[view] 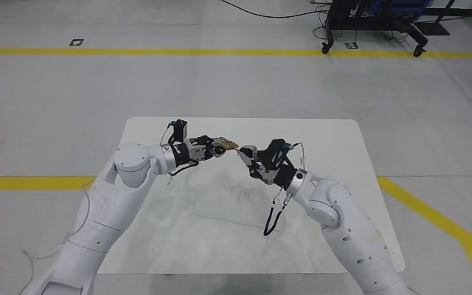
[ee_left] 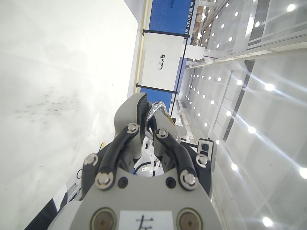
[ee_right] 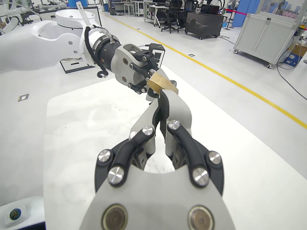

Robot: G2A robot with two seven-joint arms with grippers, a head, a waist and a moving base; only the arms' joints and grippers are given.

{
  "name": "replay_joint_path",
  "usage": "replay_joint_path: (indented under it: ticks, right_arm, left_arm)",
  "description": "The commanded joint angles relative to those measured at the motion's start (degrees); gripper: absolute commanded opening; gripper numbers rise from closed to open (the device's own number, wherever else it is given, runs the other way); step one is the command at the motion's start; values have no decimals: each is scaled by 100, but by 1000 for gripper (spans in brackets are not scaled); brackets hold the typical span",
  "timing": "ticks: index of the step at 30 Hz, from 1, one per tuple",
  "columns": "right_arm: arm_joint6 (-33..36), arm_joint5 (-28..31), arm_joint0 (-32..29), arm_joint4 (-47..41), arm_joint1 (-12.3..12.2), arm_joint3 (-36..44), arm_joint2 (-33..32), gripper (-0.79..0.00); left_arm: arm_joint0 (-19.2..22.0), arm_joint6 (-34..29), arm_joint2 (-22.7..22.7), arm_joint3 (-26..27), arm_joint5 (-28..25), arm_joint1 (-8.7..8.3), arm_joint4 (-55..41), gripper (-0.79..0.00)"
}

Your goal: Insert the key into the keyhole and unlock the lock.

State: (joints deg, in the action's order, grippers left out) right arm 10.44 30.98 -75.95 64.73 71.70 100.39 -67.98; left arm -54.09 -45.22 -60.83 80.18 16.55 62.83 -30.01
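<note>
My left gripper [view: 215, 147] is closed on the steel loop [ee_left: 153, 112] of the brass padlock [ee_right: 162, 82] and holds it in the air above the table [view: 184, 243]. My right gripper [ee_right: 165, 96] has its fingers pressed together, tips touching the padlock's end opposite the loop, and the key is hidden between them. I judge the insertion is just happening; the turn to unlock is left to do.

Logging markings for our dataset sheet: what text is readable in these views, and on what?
White banner: brand name only, not read off.
Blue panel: same brand name.
Label on left end effector: one character, partly cut off.
On the lock: stamped marks, too small to read.
</note>
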Motion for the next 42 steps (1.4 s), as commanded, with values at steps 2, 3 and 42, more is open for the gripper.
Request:
replay_joint_path:
  ticks: [2, 3, 42]
  right_arm:
    - [-99, -3, -86, -47, -20, 93, -97, 0]
    - [-153, 38, -132, -63, -30, 133, -138, 0]
    - [-1310, 686, -1120, -761, -226, 346, -1501, 0]
  left_arm:
    - [-38, 27, -95, -23, 16, -7, -84, -785]
    - [-52, 21, -137, -29, 20, -11, -131, -785]
    - [651, -490, 2357, 332, 1394, 315, 4398, 0]
